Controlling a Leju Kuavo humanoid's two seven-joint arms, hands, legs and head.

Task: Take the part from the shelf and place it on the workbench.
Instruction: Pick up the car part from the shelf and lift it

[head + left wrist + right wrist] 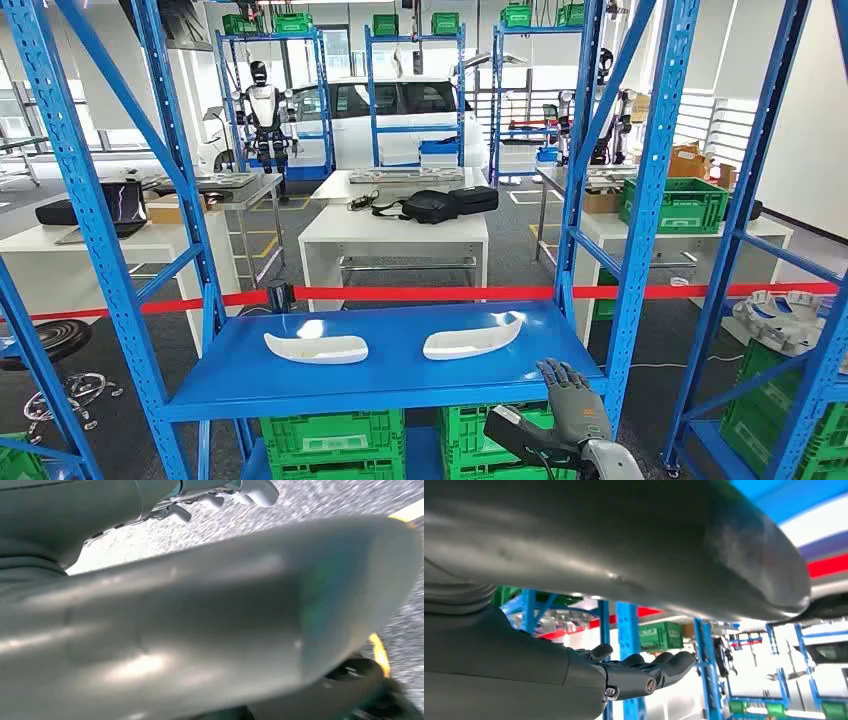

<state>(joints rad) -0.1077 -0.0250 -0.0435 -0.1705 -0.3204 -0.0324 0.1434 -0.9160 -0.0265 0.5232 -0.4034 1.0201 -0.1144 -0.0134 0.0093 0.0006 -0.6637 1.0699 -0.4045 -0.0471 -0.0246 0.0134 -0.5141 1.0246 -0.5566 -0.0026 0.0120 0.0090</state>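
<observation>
White moulded plastic part (470,339) lay on blue steel shelf deck (390,375), just beside raised right hand (572,398); fingers apart, empty. Left hand (220,495): grasp state could not be told. Risk judged: nudging the light shell away if approached too low.

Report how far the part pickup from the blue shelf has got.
Done: nothing yet; both white parts, left and right, lie untouched on the blue shelf.
In hand: the right hand is raised at the shelf's front edge near the right part, fingers apart, holding nothing. The left hand hangs over the floor.
Left: grip a part, lift it off and carry it to the workbench.
</observation>
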